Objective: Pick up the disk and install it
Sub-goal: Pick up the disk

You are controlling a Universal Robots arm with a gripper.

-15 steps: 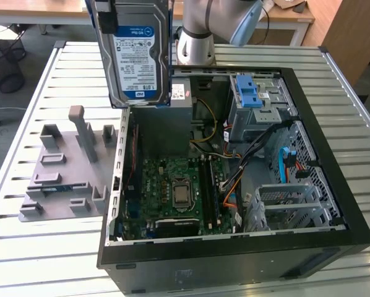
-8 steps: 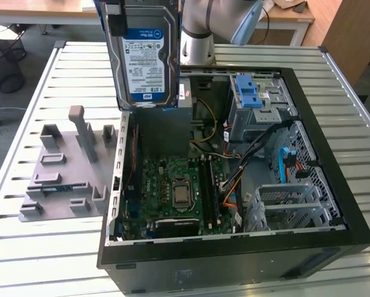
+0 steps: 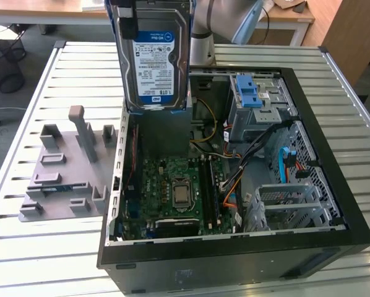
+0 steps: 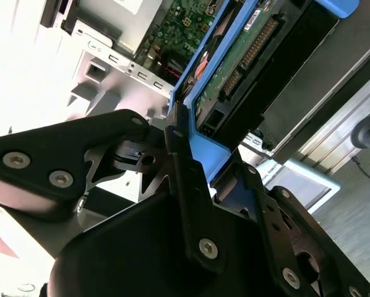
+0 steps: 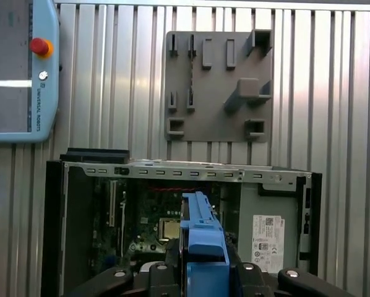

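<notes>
We are holding the one disk [image 3: 155, 59] upright in the air over the one open computer case [image 3: 234, 263], our hand [image 4: 194, 154] clamping its blue rails. Pickup is looking done, with installing yet to come. One grey fixture plate [image 3: 61, 173] is sitting beside the case on the counter [image 3: 24, 253].

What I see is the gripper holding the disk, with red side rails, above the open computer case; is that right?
Nearly: the side rails are blue, not red, as the exterior view shows. The gripper does hold the disk above the open computer case.
</notes>
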